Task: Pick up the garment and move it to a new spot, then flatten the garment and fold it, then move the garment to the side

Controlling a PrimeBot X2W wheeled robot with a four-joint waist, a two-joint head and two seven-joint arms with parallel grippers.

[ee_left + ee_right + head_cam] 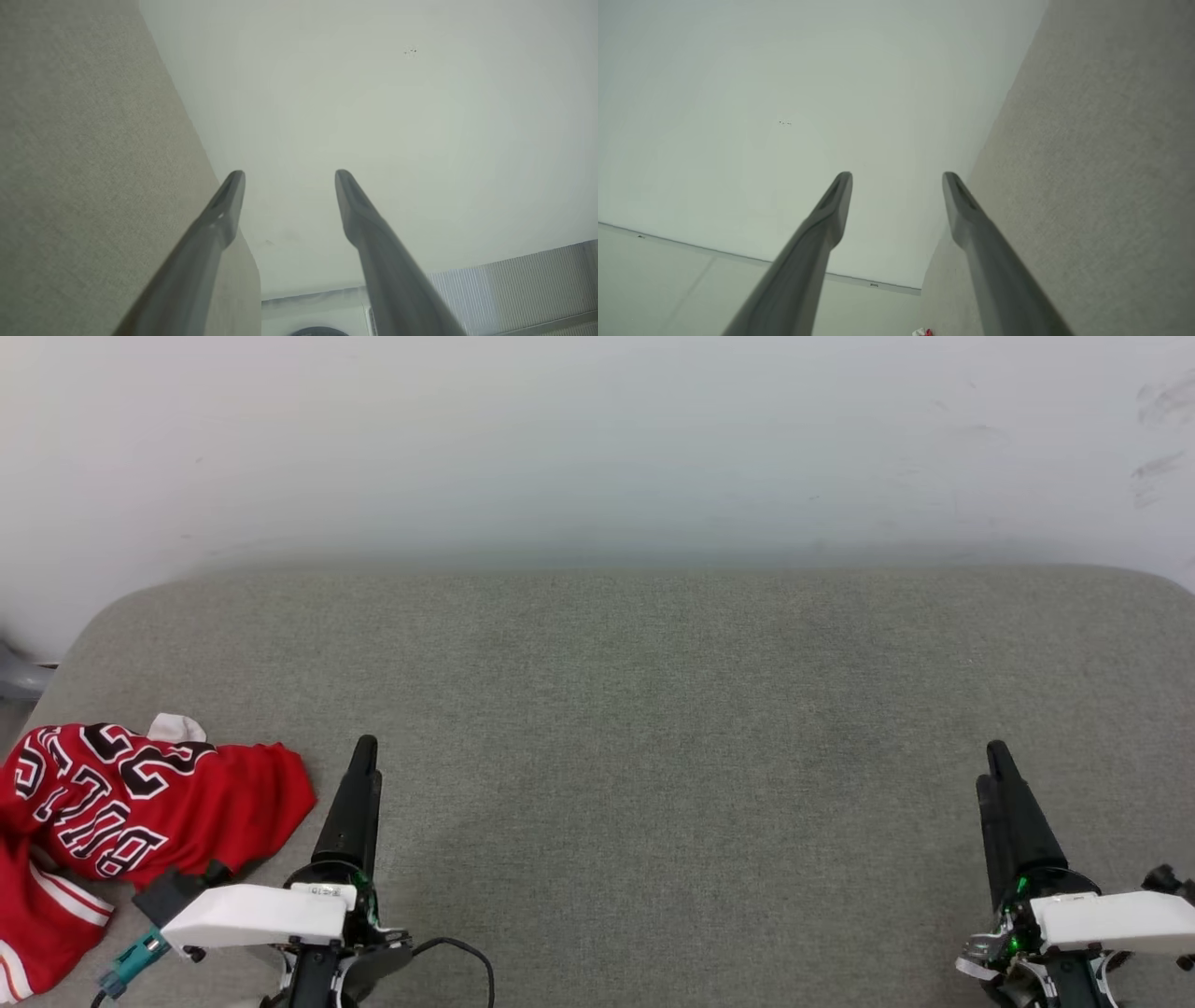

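I see the red jersey [140, 812] crumpled at the near left corner of the grey pad [653, 691], lettering up. My left gripper [364, 751] lies just beside it, fingers spread and empty. My right gripper [994, 761], near the right corner, is likewise spread and empty.

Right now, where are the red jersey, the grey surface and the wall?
red jersey [247, 803]: head view, on its plain red part.
grey surface [653, 756]: head view, on its bare middle.
wall [597, 448]: head view, on its blank middle.
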